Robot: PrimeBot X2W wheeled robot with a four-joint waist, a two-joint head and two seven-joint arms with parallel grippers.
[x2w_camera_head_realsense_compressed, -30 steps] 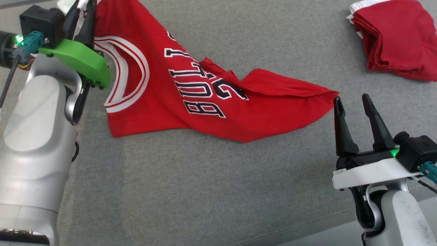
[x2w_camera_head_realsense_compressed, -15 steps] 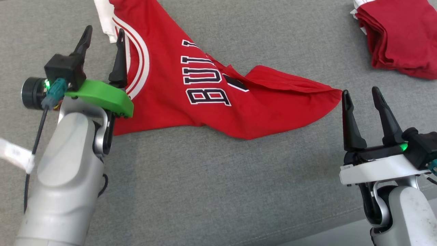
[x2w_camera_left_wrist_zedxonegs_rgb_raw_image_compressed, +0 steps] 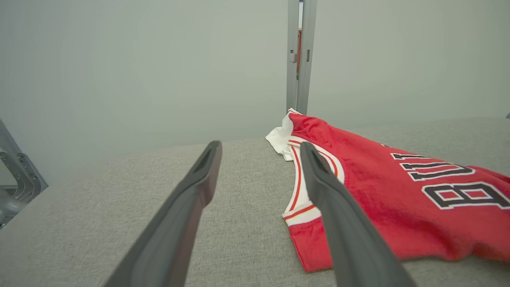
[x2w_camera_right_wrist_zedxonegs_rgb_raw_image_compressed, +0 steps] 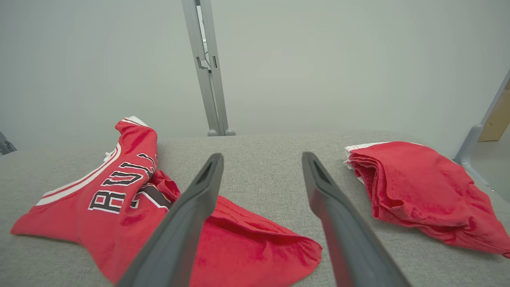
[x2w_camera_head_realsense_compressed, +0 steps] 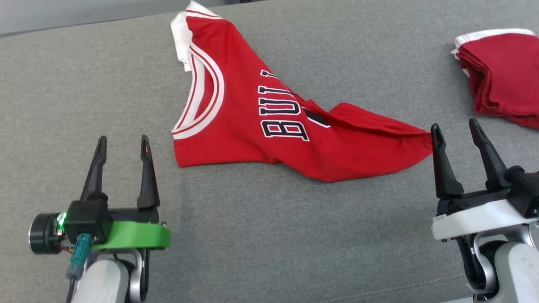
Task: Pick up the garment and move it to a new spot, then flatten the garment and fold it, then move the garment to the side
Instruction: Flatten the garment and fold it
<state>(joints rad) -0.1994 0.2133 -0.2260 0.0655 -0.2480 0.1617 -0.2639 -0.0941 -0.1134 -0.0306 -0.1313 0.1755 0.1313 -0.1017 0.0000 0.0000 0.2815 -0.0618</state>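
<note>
Garment [x2w_camera_head_realsense_compressed: 269,126]: one red jersey with a white-and-red banded neckline and black lettering outlined in white, the lettering partly hidden by a fold. It was found lying loose on the grey fabric surface [x2w_camera_head_realsense_compressed: 261,235], towards the middle and far side. The neckline was turned to the robot's left, and a creased, doubled-over corner was stretched out to the right. It was held by neither gripper. Left gripper [x2w_camera_head_realsense_compressed: 123,138]: carried on a green bracket [x2w_camera_head_realsense_compressed: 134,236], its two dark fingers were spread apart with nothing between them. It was placed over bare surface, near the garment's lower left corner but clear of it. Right gripper [x2w_camera_head_realsense_compressed: 454,123]: its fingers were likewise spread and empty. Its inner finger was set just beside the garment's right-hand tip, and contact could not be made out. Folded red stack [x2w_camera_head_realsense_compressed: 501,80]: further red cloth with a white edge, laid in layers at the far right of the surface, well apart from the garment. The surface was seen to be a woven grey covering, flat, with faint seam lines near the front edge. The room was recorded as follows: a plain pale wall [x2w_camera_left_wrist_zedxonegs_rgb_raw_image_compressed: 159,59] behind the far edge, an upright grey metal post [x2w_camera_left_wrist_zedxonegs_rgb_raw_image_compressed: 301,56] against it, a grey metal frame [x2w_camera_left_wrist_zedxonegs_rgb_raw_image_compressed: 16,175] at the left side, and a wood-coloured panel [x2w_camera_right_wrist_zedxonegs_rgb_raw_image_compressed: 496,115] at the right.
</note>
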